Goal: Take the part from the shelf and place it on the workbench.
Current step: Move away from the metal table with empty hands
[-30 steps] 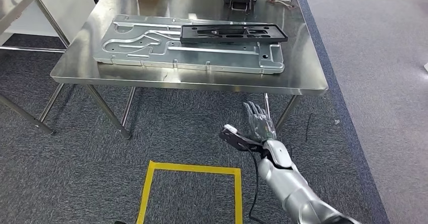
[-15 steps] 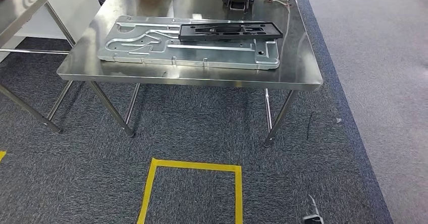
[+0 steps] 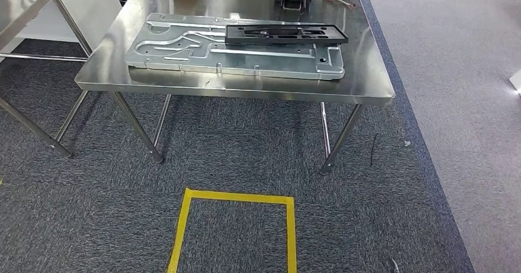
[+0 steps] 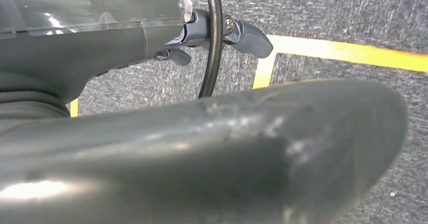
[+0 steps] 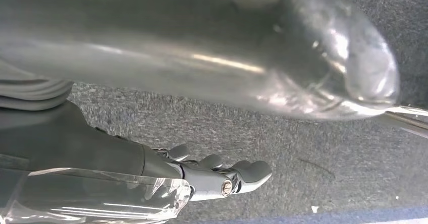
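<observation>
Grey carpet, steel workbench (image 3: 368, 70) ahead carrying big metal plate (image 3: 233, 55) with black part (image 3: 285, 35) on top. Left hand (image 4: 222, 32) and right hand (image 5: 217, 176) hang empty, fingers loosely curled. Likely placed; keep arms low, clear of table.

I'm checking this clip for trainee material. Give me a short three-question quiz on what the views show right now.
1. True or false: the black tray lies on the grey metal plate on the steel workbench.
2. What marks the carpet in front of the workbench?
A. a yellow tape square
B. a red arrow
C. a white circle
3. Does the right hand hold anything?

Key: 1 true. 2 A. 3 No; its fingers are apart over the carpet, with nothing in them.
</observation>
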